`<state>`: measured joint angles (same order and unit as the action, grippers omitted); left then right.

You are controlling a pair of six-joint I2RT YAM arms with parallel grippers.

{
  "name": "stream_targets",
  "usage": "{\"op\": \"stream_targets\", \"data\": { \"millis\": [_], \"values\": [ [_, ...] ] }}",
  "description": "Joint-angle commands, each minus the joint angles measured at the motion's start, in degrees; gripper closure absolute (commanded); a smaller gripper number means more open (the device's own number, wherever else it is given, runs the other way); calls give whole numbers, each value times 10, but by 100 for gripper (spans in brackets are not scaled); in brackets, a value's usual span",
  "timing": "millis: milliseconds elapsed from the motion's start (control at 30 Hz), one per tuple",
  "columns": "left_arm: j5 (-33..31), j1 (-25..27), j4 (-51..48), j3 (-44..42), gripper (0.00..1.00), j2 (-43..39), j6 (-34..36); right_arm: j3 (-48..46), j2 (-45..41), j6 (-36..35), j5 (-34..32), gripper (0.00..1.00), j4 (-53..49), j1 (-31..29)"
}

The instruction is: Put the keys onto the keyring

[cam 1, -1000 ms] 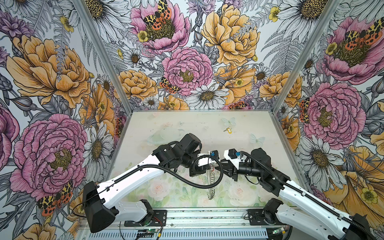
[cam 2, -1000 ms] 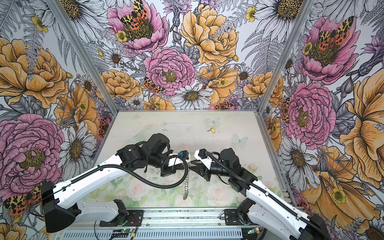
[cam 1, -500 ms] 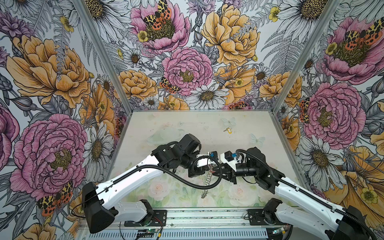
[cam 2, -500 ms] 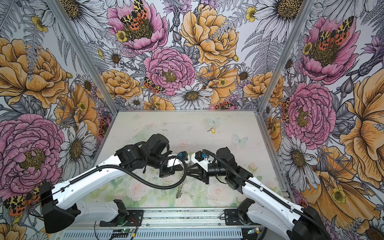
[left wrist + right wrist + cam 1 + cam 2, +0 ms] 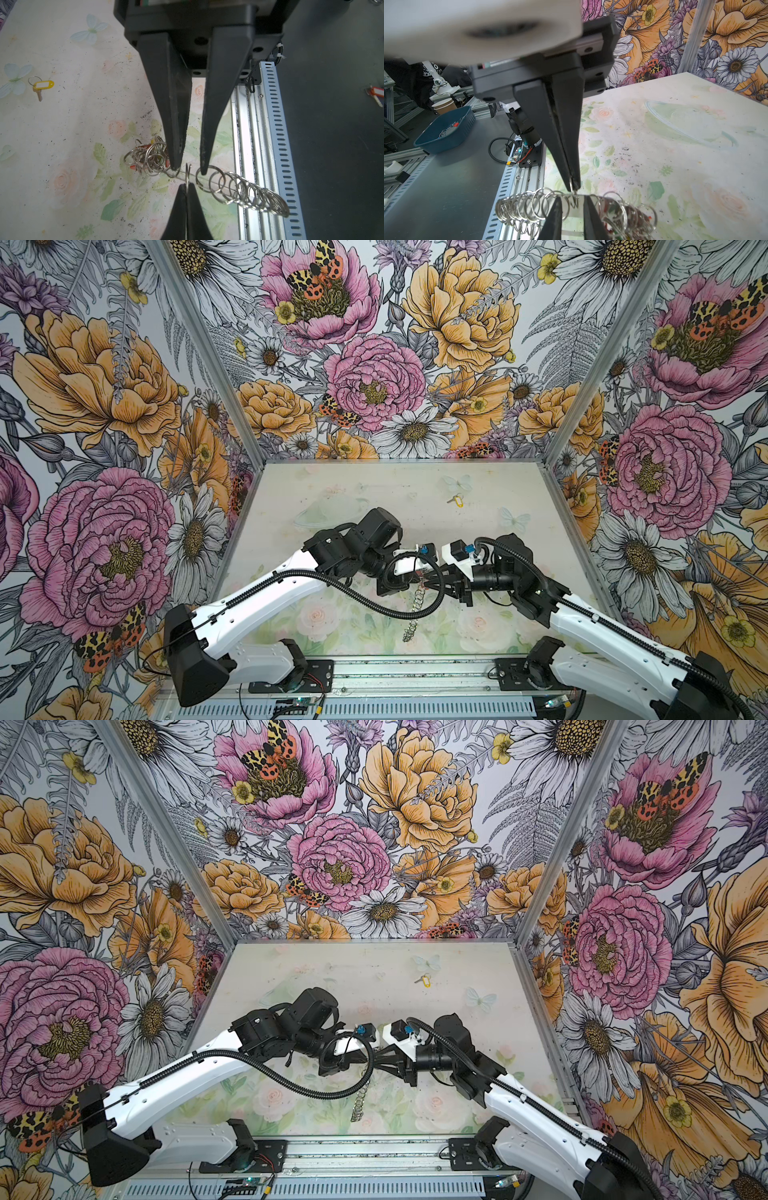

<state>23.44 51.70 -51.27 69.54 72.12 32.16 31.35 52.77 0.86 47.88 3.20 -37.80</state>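
Our left gripper [image 5: 187,185] clamps a small silver split ring [image 5: 188,173], steadying the large grey metal keyring hoop [image 5: 249,193] above the desk [image 5: 62,124]. Our right gripper [image 5: 190,169] straddles the hoop; we cannot tell if it grips. The yellow-tagged silver key [image 5: 42,85] lies well apart.

Both top views: high up at the front, over the arm bases, looking down & fwd across the table [image 5: 374,485] to the back wall. Wide shot, both arms + three flowered walls in frame. Nearly identical pics, slight sideways offset only.

Left wrist cam: sits behind the left gripper [image 5: 188,188], close-up along its fingers, facing the right gripper [image 5: 190,168] head-on, table & front rail [image 5: 270,128] below.

Right wrist cam: same setup reversed, close-up past the right gripper [image 5: 574,187] [image 5: 573,216] toward the left gripper, w/ table, rail [image 5: 508,187] & a side wall behind.

Shared: both wrist cams see the spot where the fingertips meet at the keyring [image 5: 239,187], from opposite sides; top views show it mid-table [image 5: 415,605].
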Motion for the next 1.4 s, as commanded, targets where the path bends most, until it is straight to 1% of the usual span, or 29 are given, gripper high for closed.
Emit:
{"op": "stream_targets", "data": {
  "millis": [0, 233, 400, 533, 633, 700, 733, 833, 1000, 1133, 1233, 1367],
  "values": [
    [25, 2, 10, 26, 100, -7, 11, 21, 10, 3, 2, 83, 21, -4],
    [26, 2, 10, 27, 100, -6, 9, 23, 13, 1, -3, 91, 17, -6],
    [29, 3, 10, 28, 100, -5, 9, 24, 7, 6, -12, 100, 20, -6],
    [39, -9, 21, 29, 100, -8, 8, 17, -5, 22, -19, 100, 45, -6],
    [54, -30, 65, 6, 97, -22, -6, 14, -13, 32, -22, 100, 59, -1],
    [63, -41, 103, -19, 91, -35, -19, 15, -21, 40, -27, 100, 62, 3],
    [70, -45, 119, -30, 90, -41, -25, 15, -24, 43, -29, 100, 64, 5],
    [86, -63, 201, -80, 85, -73, -58, 9, -34, 60, -29, 100, 83, 17],
    [125, -82, 358, -179, 79, -140, -125, -4, -36, 99, -21, 100, 145, 28],
    [145, -82, 433, -230, 78, -173, -161, -18, -20, 139, -11, 100, 224, 28],
    [132, -83, 473, -255, 78, -190, -183, -24, -6, 155, -4, 100, 264, 27],
    [129, -82, 498, -272, 79, -200, -196, -28, 8, 173, 9, 100, 300, 24]
  ]
}}
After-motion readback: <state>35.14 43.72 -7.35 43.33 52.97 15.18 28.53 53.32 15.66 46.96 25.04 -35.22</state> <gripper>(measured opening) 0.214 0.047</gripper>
